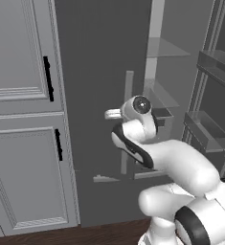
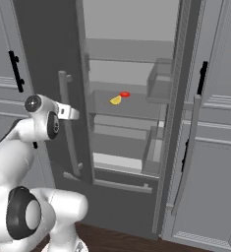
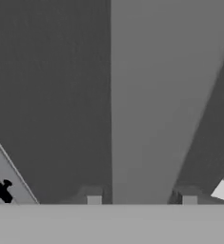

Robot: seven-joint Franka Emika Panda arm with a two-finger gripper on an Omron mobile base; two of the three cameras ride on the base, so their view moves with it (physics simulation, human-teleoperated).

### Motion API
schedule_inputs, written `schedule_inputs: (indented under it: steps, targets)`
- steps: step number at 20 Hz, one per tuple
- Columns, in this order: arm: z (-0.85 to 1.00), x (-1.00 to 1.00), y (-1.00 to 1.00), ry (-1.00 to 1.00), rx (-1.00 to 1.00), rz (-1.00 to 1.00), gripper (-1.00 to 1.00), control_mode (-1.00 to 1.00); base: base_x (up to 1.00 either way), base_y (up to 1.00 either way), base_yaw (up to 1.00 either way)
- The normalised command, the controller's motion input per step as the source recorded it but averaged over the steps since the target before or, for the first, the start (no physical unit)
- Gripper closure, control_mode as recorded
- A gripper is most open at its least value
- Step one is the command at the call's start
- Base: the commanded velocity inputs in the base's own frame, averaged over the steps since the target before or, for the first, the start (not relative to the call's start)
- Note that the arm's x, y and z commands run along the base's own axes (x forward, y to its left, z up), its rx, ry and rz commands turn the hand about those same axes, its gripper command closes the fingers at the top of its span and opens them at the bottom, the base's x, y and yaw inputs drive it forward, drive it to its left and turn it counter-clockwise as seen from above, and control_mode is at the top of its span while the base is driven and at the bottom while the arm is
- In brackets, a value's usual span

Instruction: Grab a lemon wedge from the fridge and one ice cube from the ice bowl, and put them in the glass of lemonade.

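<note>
**Left base view: fridge open, handle step under way**

Gripper (image 3: 141,200) at the fridge (image 1: 99,57) door handle (image 3: 151,95), jaws astride it w/ gaps, not gripping. Wedge (image 2: 115,100) on the shelf beside a red thing (image 2: 125,94). Next, probably: pull the left door further open.

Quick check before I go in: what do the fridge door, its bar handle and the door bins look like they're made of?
Fridge door: dark grey, matte, probably painted or brushed metal; no glare. Bar handle: lighter grey, smooth, likely metal. Door bins: see-through grey, seemingly clear plastic, since the wall behind shows through.
</note>
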Motion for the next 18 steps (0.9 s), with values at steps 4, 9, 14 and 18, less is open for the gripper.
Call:
schedule_inputs:
  steps: [4, 9, 14, 18]
  targets:
    - [0.67, -0.95, 0.97, 0.03, -0.08, 0.07, 1.00, -1.00, 0.00, 0.00, 0.00]
    - [0.75, -0.84, 0.89, 0.11, -0.07, 0.12, 1.00, -1.00, 0.00, 0.00, 0.00]
    - [0.99, -0.72, 0.44, 0.03, -0.03, 0.13, 1.00, -1.00, 0.00, 0.00, 0.00]
    - [0.87, -0.98, 0.06, -0.04, 0.00, 0.07, 1.00, -1.00, 0.00, 0.00, 0.00]
